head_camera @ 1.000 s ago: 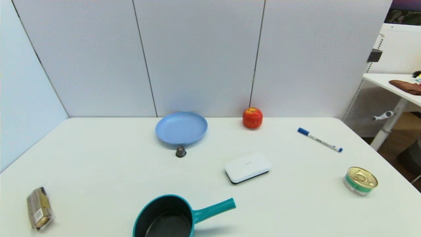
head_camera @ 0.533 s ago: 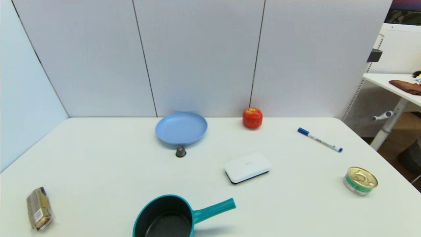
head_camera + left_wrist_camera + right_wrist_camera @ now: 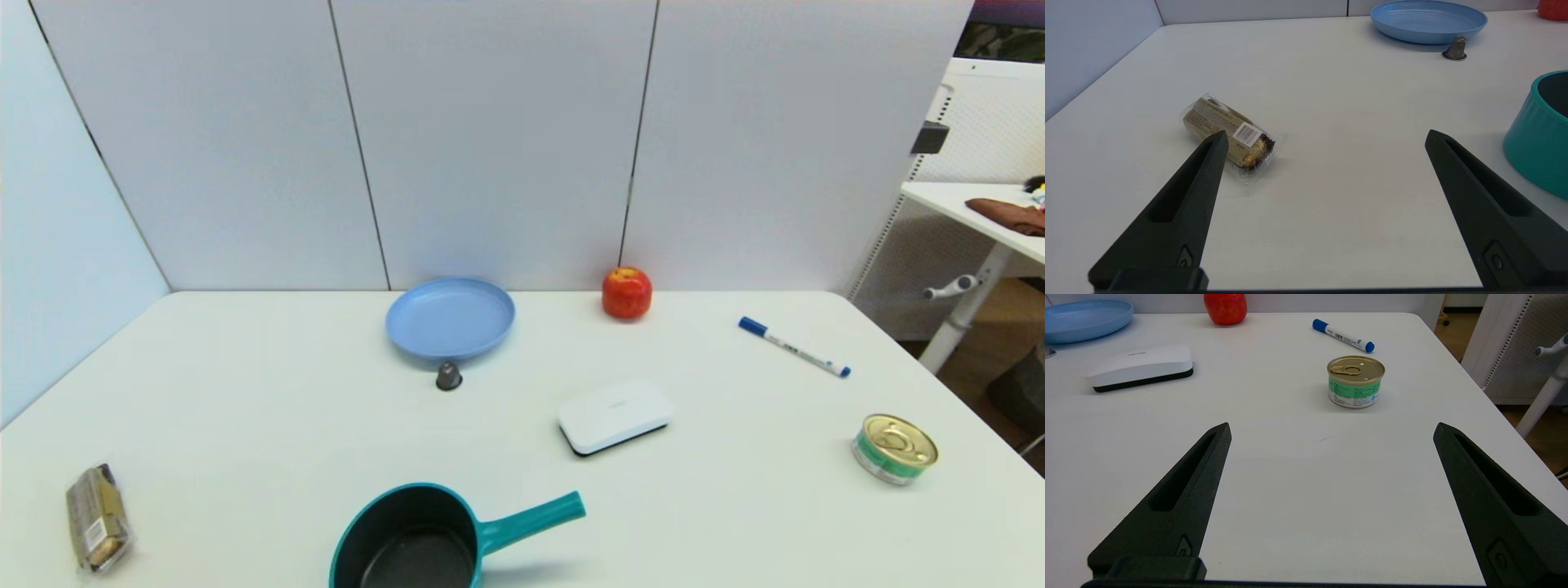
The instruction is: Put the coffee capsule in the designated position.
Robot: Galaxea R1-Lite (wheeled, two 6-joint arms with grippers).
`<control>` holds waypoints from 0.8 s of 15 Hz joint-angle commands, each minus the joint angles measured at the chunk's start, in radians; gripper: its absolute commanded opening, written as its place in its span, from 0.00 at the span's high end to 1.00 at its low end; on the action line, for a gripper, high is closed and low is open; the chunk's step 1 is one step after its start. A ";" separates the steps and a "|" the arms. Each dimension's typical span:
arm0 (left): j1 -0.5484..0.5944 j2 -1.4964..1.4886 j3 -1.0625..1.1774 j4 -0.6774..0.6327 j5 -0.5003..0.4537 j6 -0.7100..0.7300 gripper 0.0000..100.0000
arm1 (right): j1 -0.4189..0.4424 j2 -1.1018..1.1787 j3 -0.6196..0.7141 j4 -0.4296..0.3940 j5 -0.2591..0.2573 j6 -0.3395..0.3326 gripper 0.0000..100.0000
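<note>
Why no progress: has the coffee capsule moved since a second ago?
No. The coffee capsule sits just in front of the blue plate, same as before.

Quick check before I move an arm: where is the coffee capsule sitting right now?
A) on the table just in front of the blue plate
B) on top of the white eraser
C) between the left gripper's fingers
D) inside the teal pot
A: the coffee capsule stands on the table just in front of the blue plate, off its rim.
</note>
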 commanded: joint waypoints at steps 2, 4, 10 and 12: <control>0.000 0.002 0.002 0.000 0.000 0.000 0.00 | 0.000 0.001 0.000 0.000 0.000 -0.003 0.00; 0.000 0.002 0.002 0.000 0.000 0.000 0.00 | 0.000 0.001 0.000 0.000 0.001 -0.002 0.00; 0.000 0.002 0.002 0.000 0.000 0.000 0.00 | 0.000 0.001 0.000 0.000 -0.029 0.021 0.00; 0.000 0.002 0.002 0.000 0.000 0.000 0.00 | 0.000 0.001 0.000 0.000 -0.029 0.023 0.00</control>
